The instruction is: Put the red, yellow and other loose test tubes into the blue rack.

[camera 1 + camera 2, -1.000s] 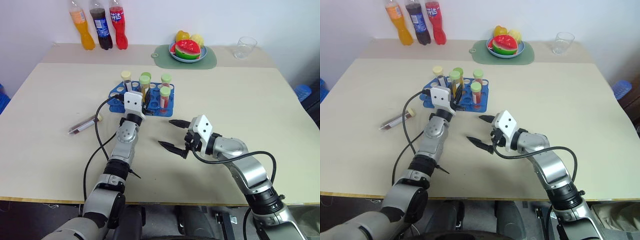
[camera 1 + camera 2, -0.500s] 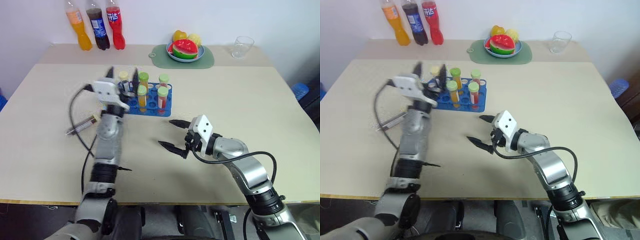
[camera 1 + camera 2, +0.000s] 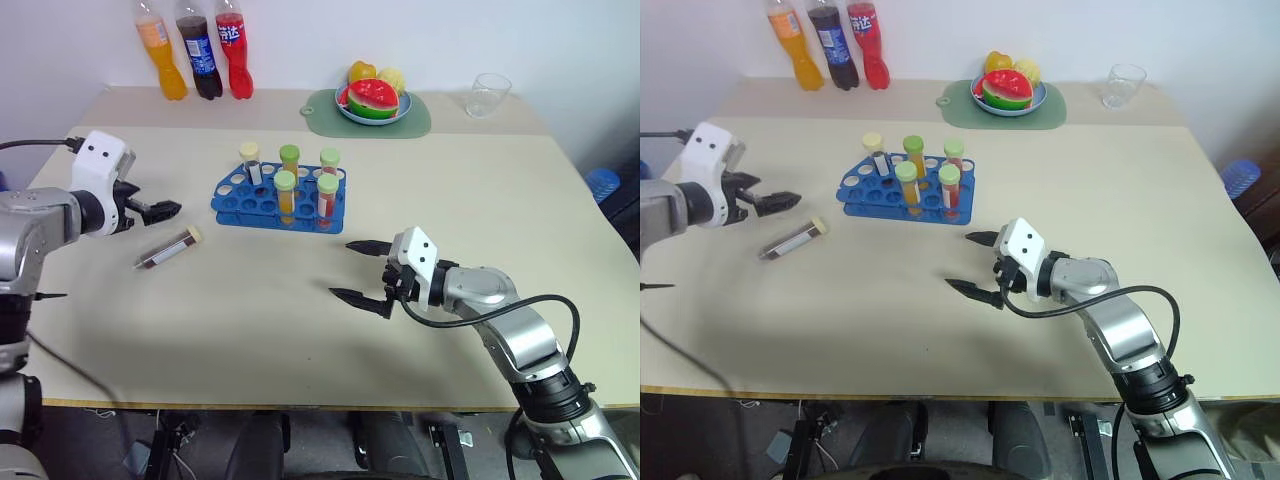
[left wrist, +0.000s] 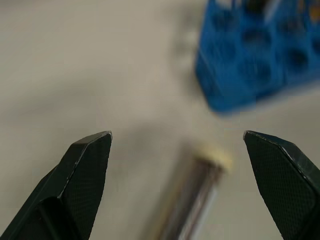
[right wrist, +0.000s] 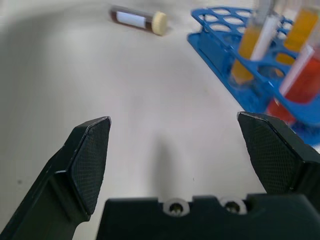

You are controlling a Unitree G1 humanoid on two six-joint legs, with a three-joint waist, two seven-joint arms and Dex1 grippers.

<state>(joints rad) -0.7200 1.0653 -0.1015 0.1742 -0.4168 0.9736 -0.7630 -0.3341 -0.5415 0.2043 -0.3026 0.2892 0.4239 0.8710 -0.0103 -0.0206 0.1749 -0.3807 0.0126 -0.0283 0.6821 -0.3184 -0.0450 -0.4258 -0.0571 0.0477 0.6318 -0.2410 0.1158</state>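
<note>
Blue rack (image 3: pixel 280 196) holds five tubes, one loose tube (image 3: pixel 168 248) lies on the table beside it; both left claw (image 3: pixel 158 211) and right claw (image 3: pixel 362 272) gape empty, and the tube may roll if nudged.

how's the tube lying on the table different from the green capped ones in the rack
The loose tube lies on its side on the bare table, left of the blue rack; the green-capped tubes stand upright in the rack's holes. The loose tube has a cream cap and dark contents; the green-capped tubes hold orange or red liquid. Both kinds are clear capped tubes, and neither is held by a gripper.
</note>
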